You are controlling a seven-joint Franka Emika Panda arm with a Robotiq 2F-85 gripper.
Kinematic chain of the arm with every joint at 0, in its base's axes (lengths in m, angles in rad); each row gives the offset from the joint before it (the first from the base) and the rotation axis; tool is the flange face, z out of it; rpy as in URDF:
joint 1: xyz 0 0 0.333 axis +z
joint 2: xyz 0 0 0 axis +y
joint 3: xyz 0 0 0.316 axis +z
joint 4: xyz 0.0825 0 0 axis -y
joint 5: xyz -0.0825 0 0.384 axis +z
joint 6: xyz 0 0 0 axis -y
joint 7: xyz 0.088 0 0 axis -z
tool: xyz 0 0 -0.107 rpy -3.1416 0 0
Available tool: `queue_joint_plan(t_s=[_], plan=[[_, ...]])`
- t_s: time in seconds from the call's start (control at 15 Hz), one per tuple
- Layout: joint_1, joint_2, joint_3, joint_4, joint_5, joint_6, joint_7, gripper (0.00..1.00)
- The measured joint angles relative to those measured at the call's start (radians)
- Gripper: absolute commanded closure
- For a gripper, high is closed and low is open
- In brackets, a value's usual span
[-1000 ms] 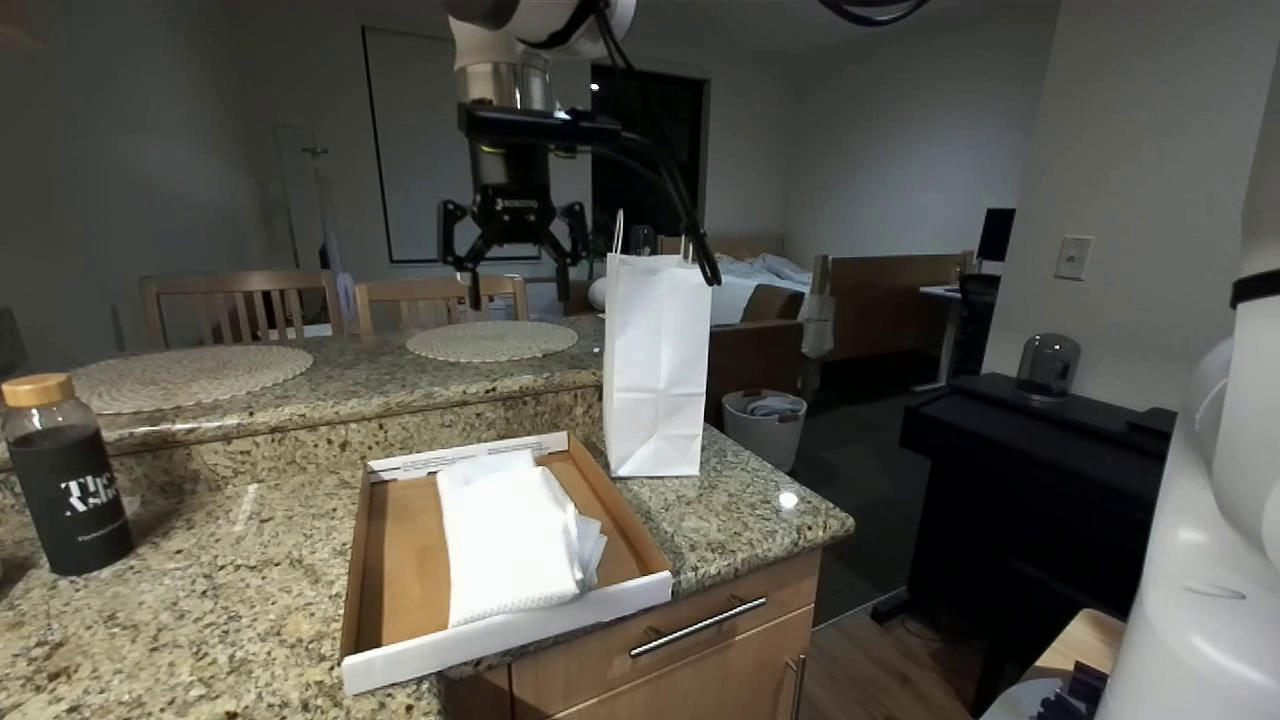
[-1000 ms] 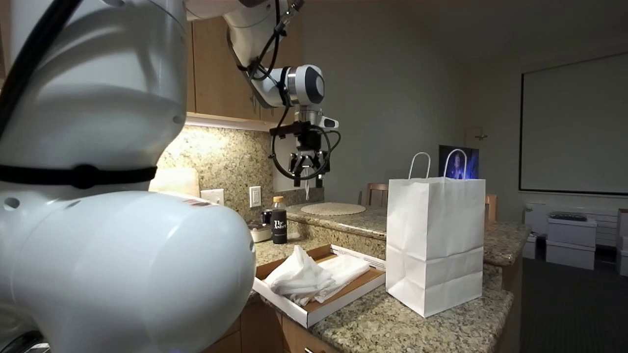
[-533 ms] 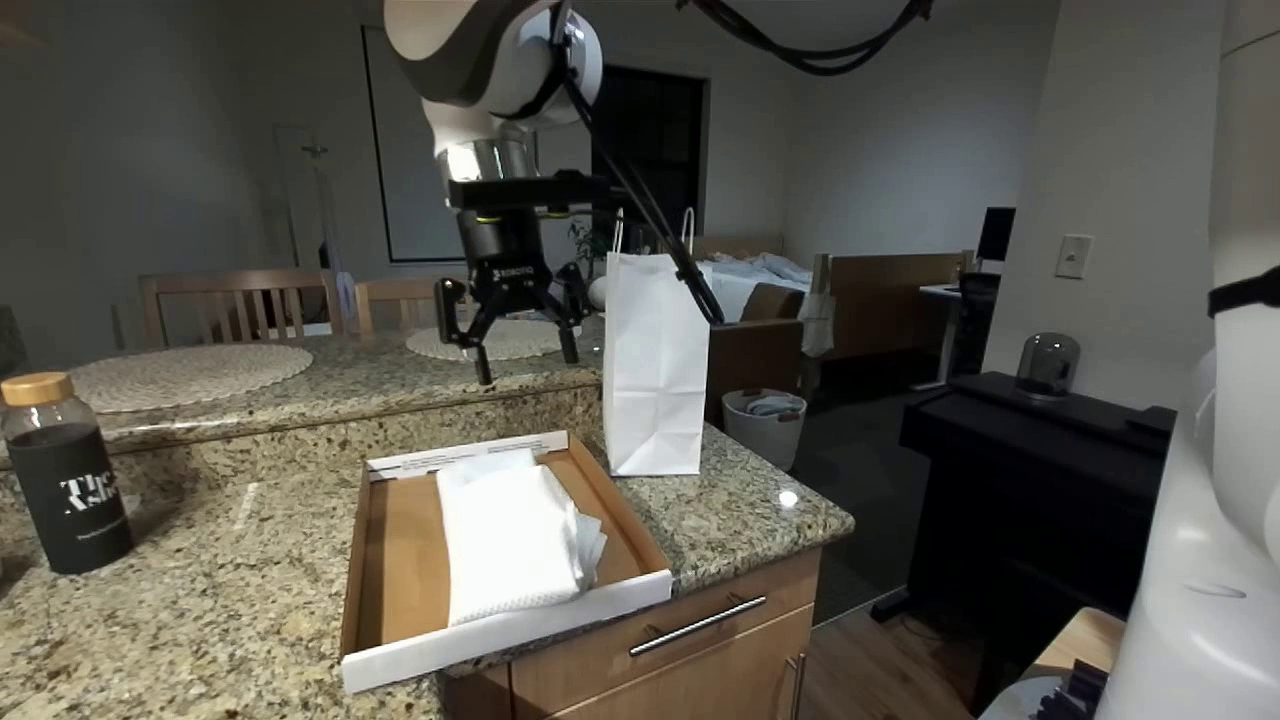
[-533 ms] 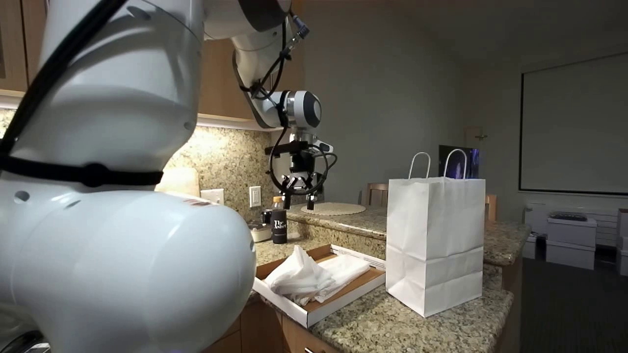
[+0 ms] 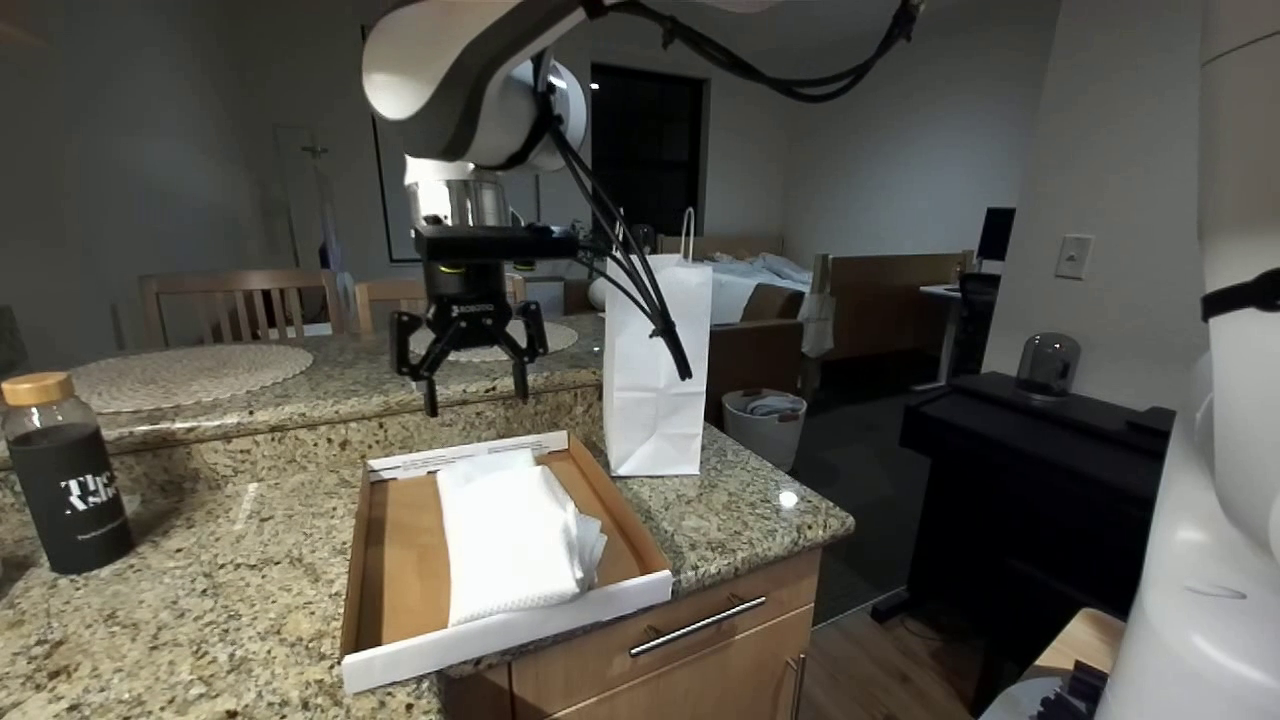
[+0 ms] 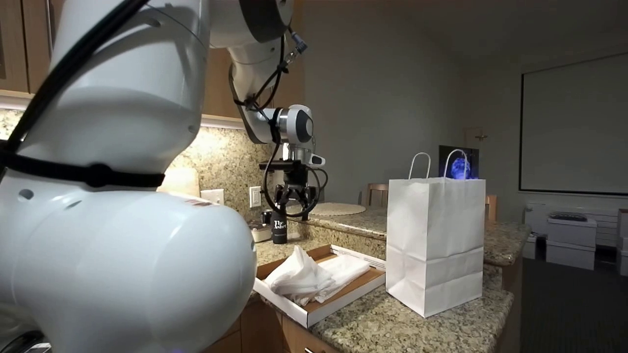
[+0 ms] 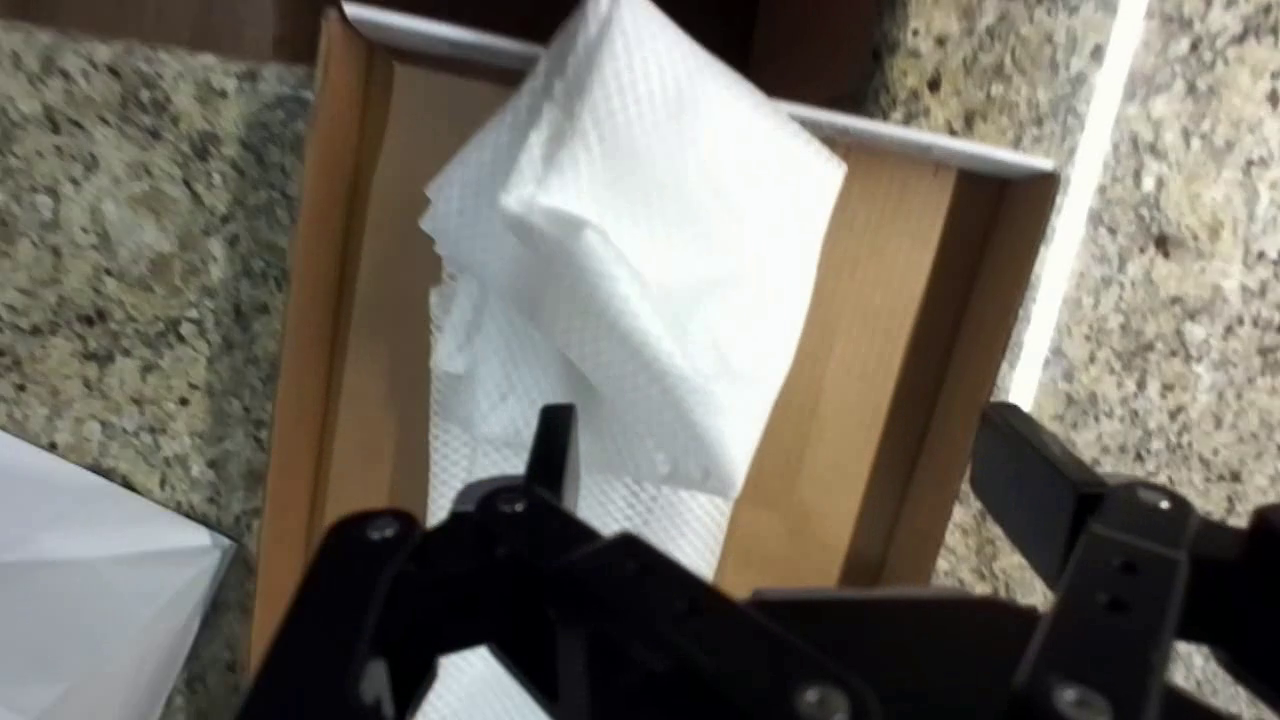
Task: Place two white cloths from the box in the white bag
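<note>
White cloths lie folded in the shallow box, which has a cardboard-brown floor and low white outer walls. In an exterior view one crumpled cloth rises to a peak beside a flatter cloth. The white bag stands upright by the box, handles up; its inside is hidden. Pointing down, my gripper hovers above the box's far side, open and holding nothing. From the wrist, the gripper has one finger over the cloths and one beyond the box's side wall.
A dark labelled bottle with a wooden cap stands on the granite counter. Behind the box a raised ledge carries round woven mats. The bag is close to the counter's end, and part of it shows at the wrist view's left edge.
My gripper has come down towards the box, staying open, and has shifted slightly away from the bag. The cloths, box and bag have not moved.
</note>
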Motion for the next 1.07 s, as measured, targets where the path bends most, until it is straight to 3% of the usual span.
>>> queue_joint_plan(t_s=[0.2, 0.6, 1.07], plan=[[0.0, -0.021, -0.003, -0.059, -0.001, 0.15, 0.0, 0.0], [0.001, -0.025, -0.001, -0.07, -0.001, 0.152, 0.0, 0.0], [0.002, 0.119, -0.006, -0.074, -0.001, 0.154, 0.0, 0.0]])
